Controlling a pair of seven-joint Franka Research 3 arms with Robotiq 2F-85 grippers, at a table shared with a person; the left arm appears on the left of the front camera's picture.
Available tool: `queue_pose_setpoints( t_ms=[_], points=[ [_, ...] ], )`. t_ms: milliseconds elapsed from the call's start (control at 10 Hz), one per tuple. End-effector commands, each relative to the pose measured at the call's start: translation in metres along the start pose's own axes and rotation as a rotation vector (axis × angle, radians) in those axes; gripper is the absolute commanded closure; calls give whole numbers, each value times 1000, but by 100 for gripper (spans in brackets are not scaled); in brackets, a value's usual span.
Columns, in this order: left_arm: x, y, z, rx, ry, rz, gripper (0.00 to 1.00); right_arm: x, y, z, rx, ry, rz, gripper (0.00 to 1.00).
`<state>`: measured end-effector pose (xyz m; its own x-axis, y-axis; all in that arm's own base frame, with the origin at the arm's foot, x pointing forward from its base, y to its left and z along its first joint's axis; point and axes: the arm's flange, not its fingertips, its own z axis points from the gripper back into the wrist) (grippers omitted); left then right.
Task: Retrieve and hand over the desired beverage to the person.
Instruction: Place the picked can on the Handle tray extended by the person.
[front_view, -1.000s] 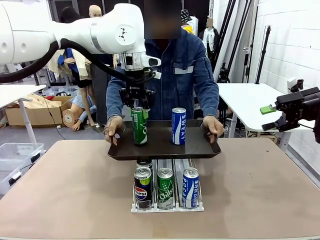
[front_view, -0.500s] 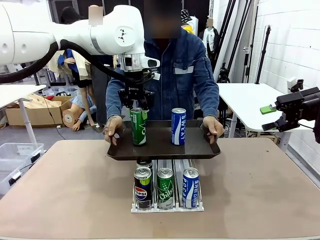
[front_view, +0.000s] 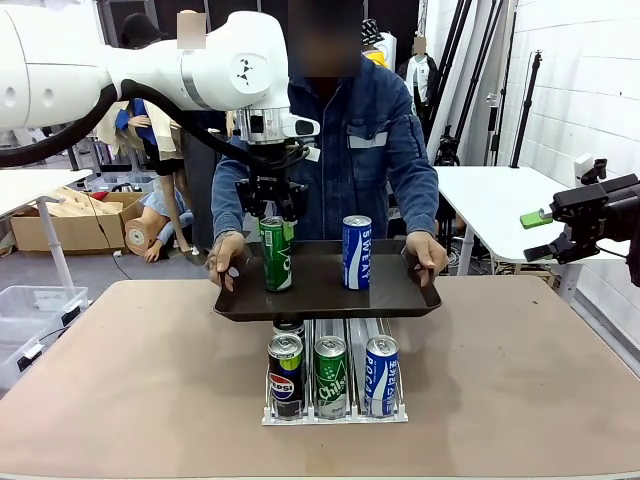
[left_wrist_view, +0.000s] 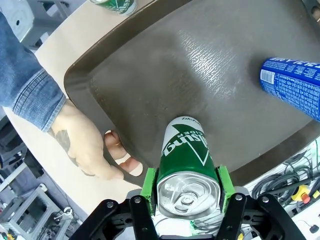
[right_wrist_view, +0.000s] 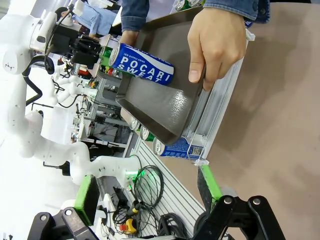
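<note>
Across the brown table (front_view: 520, 380) I see the person (front_view: 375, 150) holding a tray (front_view: 400, 297) where my left gripper (front_view: 272, 211) stands the green can (front_view: 277, 253) beside a blue can (front_view: 356, 252). From the left wrist, green pads (left_wrist_view: 148, 181) pinch the can's rim, so release remains. From the right wrist, my right gripper (right_wrist_view: 150, 192) hangs spread and idle.

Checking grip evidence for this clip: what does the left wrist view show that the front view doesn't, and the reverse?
Left wrist only: the green can's top and pull tab, with a green pad pressed against each side. Front only: the rack of cans under the tray, the person's torso, and the right gripper parked off to the side, open. Both: the left gripper on the green can, the blue can, the tray and a hand holding its edge.
</note>
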<state>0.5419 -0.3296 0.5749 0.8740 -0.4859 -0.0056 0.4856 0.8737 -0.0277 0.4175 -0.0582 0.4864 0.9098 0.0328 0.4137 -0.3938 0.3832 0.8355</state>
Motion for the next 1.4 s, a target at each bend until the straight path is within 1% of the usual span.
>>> queue_pose_setpoints(
  t_ms=[0,200,300,600,800,900,1000,1100,1300],
  points=[
    [1,1,10,8,19,9,53,0,0,0,4,0,1,0],
    [0,1,10,7,13,9,14,0,0,0,4,0,1,0],
    [-1,1,12,9,12,8,0,0,0,0,4,0,1,0],
    [-2,1,15,10,11,7,0,0,0,0,4,0,1,0],
    [-2,-3,27,34,3,7,0,0,0,0,4,0,1,0],
    [-1,-5,30,44,7,9,0,0,0,0,4,0,1,0],
    [2,-5,27,73,31,-14,0,0,0,0,4,0,1,0],
    [-5,-2,18,7,-5,-3,0,0,0,0,4,0,1,0],
    [-5,-2,18,7,-5,-3,0,0,0,0,4,0,1,0]
  ],
)
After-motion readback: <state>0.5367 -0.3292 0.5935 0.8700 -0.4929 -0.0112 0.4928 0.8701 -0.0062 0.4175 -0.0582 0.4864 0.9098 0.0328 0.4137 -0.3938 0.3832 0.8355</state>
